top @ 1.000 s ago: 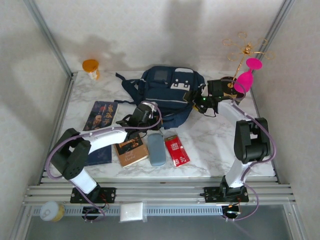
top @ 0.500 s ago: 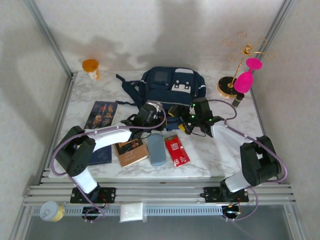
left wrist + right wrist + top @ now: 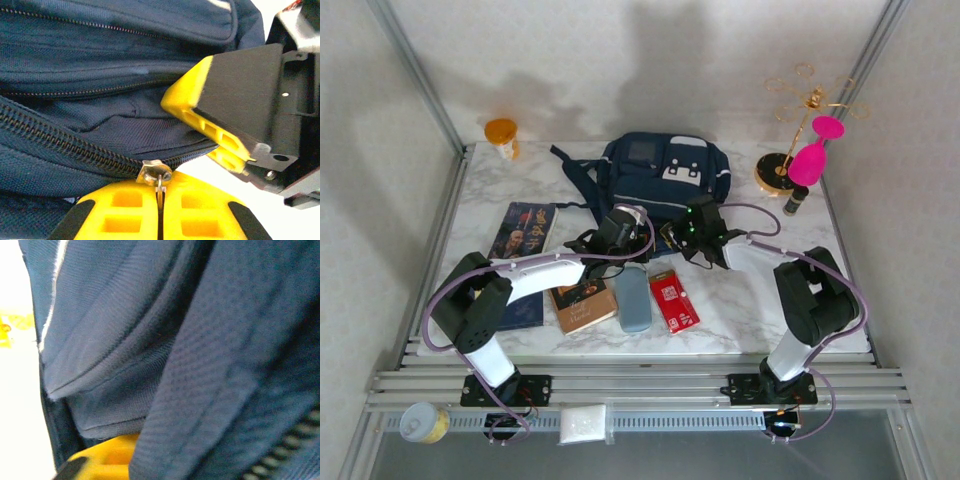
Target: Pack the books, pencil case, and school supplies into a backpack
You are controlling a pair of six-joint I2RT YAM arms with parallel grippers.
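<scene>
A white marble-look table (image 3: pixel 740 300) stands between pale walls. On it lie one backpack (image 3: pixel 660 175) at the far middle and three books at the near left: a navy picture book (image 3: pixel 523 230), a tan book (image 3: pixel 582 303) and a blue book (image 3: pixel 527 310) that is mostly hidden under the left arm. One pencil case (image 3: pixel 634 298) and one red packet (image 3: pixel 673 300) lie side by side in front of the bag.

From above, both claws meet at the bag's near edge, too small to read. The left wrist camera shows more. The left gripper (image 3: pixel 160 195) has its yellow fingers pressed together on the zipper pull (image 3: pixel 156 175). Just beside it, the right gripper (image 3: pixel 187 125) is pinched closed on a fold of bag fabric. The right wrist camera gives blurred navy cloth, zipper teeth cut off at the corner, and a sliver of yellow finger.
</scene>
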